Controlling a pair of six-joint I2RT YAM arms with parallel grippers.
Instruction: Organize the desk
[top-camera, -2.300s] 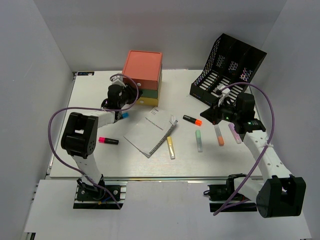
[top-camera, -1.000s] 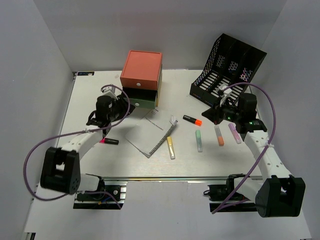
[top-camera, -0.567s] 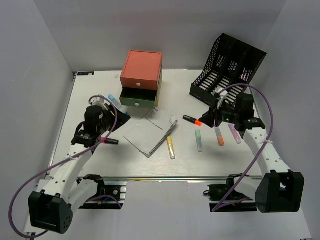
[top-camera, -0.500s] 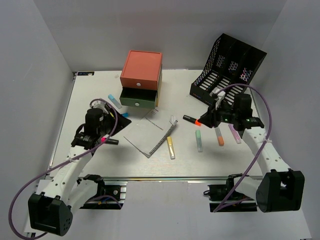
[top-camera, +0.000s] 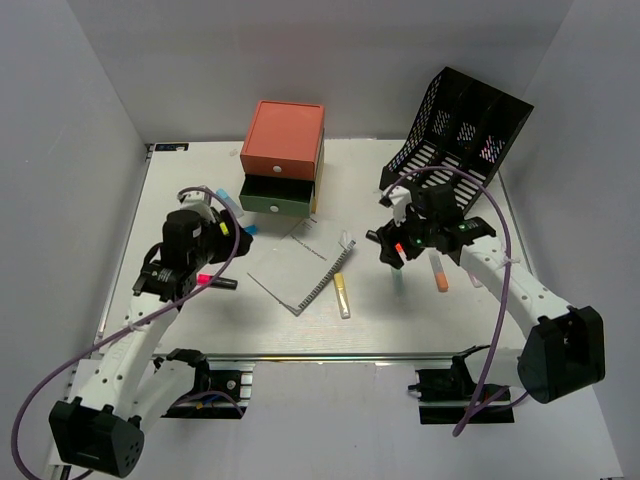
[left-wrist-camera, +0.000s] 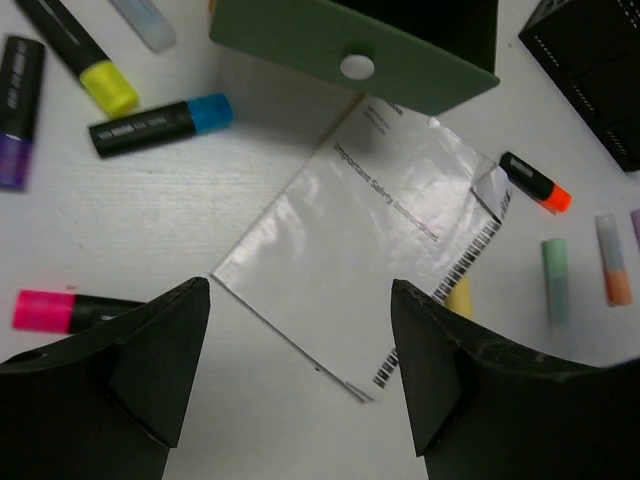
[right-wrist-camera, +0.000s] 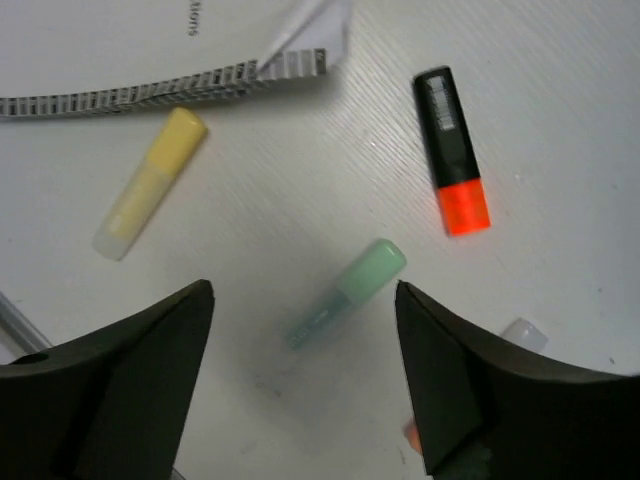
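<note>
White laminate of the desk (top-camera: 420, 325) runs from the rail by the arms' bases to the back wall, with stationery strewn across its middle. Nearest me, a pink-capped marker (left-wrist-camera: 60, 308) lies just beside one finger of the left gripper (left-wrist-camera: 298, 295). Its jaws stand wide apart with nothing between them, hovering over a spiral notebook (left-wrist-camera: 380, 240). My worry on this side is that a straight descent would land a finger on the notebook's edge. That could skid it into the yellow highlighter (right-wrist-camera: 150, 185) lying just beside its binding.

Across the desk, the right gripper (right-wrist-camera: 303, 300) hangs equally wide and empty above a mint highlighter (right-wrist-camera: 345, 290). The highlighter sits nearer one finger than the other and looks blurred in the wrist view. If I close without recentring, I judge that finger would nudge the round barrel and roll it toward the yellow highlighter nearby.

Farther back, a blue-capped marker (left-wrist-camera: 160, 120) and a yellow-capped marker (left-wrist-camera: 75, 60) lie close to the green drawer (left-wrist-camera: 340, 50), which is pulled open from the drawer box (top-camera: 285, 130). An arm swinging in low could clip that projecting front and shove the box.

At the far right corner stands the black mesh rack (top-camera: 460, 120). The right arm's cable (top-camera: 440, 172) loops across its foot in the overhead view, and I judge it could snag there.
</note>
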